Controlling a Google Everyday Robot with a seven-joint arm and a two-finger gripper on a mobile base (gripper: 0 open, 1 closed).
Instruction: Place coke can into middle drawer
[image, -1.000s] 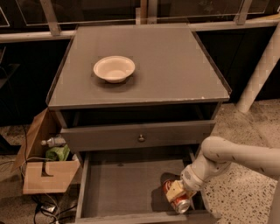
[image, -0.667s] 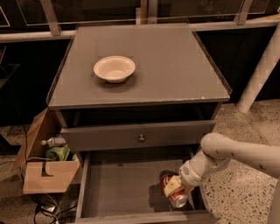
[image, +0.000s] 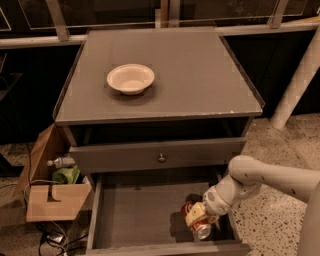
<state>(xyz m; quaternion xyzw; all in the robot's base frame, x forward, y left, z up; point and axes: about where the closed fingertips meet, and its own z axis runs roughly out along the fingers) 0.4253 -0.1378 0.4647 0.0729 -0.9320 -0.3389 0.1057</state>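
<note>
- The middle drawer (image: 135, 215) is standing pulled out at the near edge of the view. Its flat floor is lying bare across the whole left half.
- The coke can (image: 188, 207) is sitting inside that drawer, at about 4 o'clock from the middle of the floor and close to the right wall. It is lying tilted, with its long axis running from the red end at 10 o'clock to the silver end at 4 o'clock.
- The claw (image: 196, 216) is closing around the can's middle, with a pale finger crossing the body, so the can is lying directly within its grasp rather than off to any side. I judge that the next move is turning on letting go and pulling away toward 2 o'clock.
- The single arm (image: 245, 175) is reaching in from 2 o'clock, over the drawer's right wall.
- Farther back, the drawer front with the brass knob (image: 161, 158) is staying shut under the counter (image: 200, 75).
- The white bowl (image: 130, 78) is resting on the counter at 11 o'clock, well apart from the can.
- Against the view a second ago, the can and claw are sitting only slightly nearer 10 o'clock, and all else is unchanged.
</note>
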